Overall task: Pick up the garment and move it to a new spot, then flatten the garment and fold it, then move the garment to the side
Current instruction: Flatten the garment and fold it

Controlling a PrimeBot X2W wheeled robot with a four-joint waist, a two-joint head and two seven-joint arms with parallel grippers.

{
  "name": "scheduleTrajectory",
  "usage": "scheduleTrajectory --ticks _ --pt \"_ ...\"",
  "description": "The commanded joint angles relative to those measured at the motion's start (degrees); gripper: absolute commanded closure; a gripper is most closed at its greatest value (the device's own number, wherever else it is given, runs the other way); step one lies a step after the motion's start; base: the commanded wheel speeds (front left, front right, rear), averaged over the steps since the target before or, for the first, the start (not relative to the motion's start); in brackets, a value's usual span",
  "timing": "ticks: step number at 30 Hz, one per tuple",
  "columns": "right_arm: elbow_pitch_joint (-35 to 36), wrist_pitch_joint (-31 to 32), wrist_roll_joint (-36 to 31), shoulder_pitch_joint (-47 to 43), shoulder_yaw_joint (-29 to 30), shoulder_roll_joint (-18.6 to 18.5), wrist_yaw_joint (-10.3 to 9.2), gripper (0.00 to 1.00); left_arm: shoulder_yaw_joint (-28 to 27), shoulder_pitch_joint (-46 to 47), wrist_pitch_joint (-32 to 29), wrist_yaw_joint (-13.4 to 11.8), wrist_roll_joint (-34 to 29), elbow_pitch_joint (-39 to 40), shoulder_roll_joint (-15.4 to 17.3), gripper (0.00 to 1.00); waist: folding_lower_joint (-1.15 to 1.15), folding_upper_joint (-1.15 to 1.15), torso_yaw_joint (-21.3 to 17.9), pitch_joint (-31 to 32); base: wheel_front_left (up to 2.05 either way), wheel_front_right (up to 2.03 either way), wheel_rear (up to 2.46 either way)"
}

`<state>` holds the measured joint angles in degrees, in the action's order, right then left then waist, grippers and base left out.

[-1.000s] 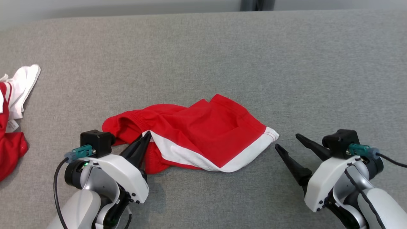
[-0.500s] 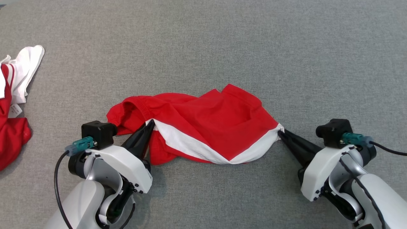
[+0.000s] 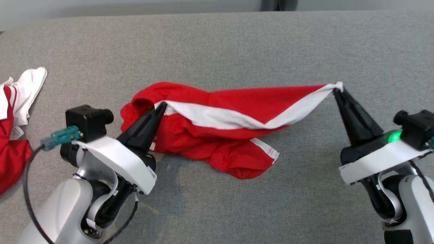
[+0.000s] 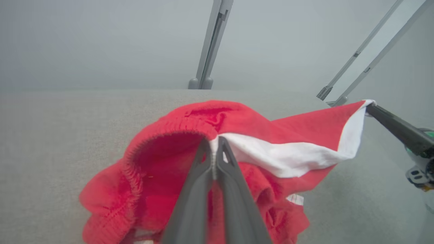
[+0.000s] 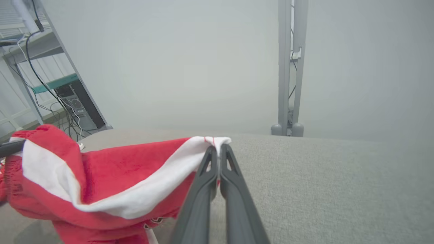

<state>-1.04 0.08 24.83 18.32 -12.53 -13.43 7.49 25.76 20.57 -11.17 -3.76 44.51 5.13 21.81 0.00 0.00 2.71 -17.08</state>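
Note:
The garment (image 3: 237,101) is a pair of red shorts with white side trim, stretched between both grippers above the grey surface, its lower part sagging onto the cloth. My left gripper (image 3: 162,105) is shut on the white trim near the ribbed waistband (image 4: 162,135). My right gripper (image 3: 336,88) is shut on the white hem corner (image 5: 213,140), lifted about as high as the left end. In the left wrist view the right gripper's dark fingers (image 4: 393,123) pinch the far corner of the garment (image 4: 295,132).
More red and white clothing (image 3: 15,112) lies in a heap at the left edge of the grey padded surface (image 3: 237,44). Metal frame posts (image 5: 288,67) and a shelf with cables (image 5: 51,84) stand beyond the surface's far edge.
The right gripper closed on the white hem corner, then lifted it up and to the right. The left gripper rose too, so the garment now hangs stretched between them. The camera has shifted.

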Motion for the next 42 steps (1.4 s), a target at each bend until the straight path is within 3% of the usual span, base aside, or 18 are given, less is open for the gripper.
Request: scheduleTrajectory --ticks 1,13,23,32,42 --pt "0.92 -0.93 -0.62 -0.33 1.21 0.6 0.01 1.0 -0.53 1.25 -0.47 -0.25 0.66 1.33 0.55 1.0 0.0 0.0 -0.54 0.89 0.0 0.0 0.0" --pt "12.06 -2.06 -8.45 2.33 11.3 5.75 0.01 1.0 -4.62 8.24 -1.65 -2.69 -2.19 12.88 3.76 1.0 0.0 0.0 -2.97 6.28 0.0 0.0 0.0" --pt "15.98 0.6 -9.53 3.61 14.02 6.96 0.01 1.0 -5.82 11.88 0.17 -3.4 -3.34 15.04 2.68 1.0 0.0 0.0 -3.96 7.45 0.0 0.0 0.0" --pt "7.68 -0.96 -7.6 12.14 14.05 6.38 0.01 1.0 -3.72 19.37 1.49 -0.92 -6.06 5.18 1.62 1.0 0.0 0.0 -3.8 4.56 0.0 0.0 0.0" --pt "-12.32 -4.14 -5.79 32.47 8.33 2.98 0.01 1.0 -1.0 37.22 7.14 5.06 -8.83 -17.97 -4.28 1.0 0.0 0.0 -2.61 -1.4 0.0 0.0 0.0"
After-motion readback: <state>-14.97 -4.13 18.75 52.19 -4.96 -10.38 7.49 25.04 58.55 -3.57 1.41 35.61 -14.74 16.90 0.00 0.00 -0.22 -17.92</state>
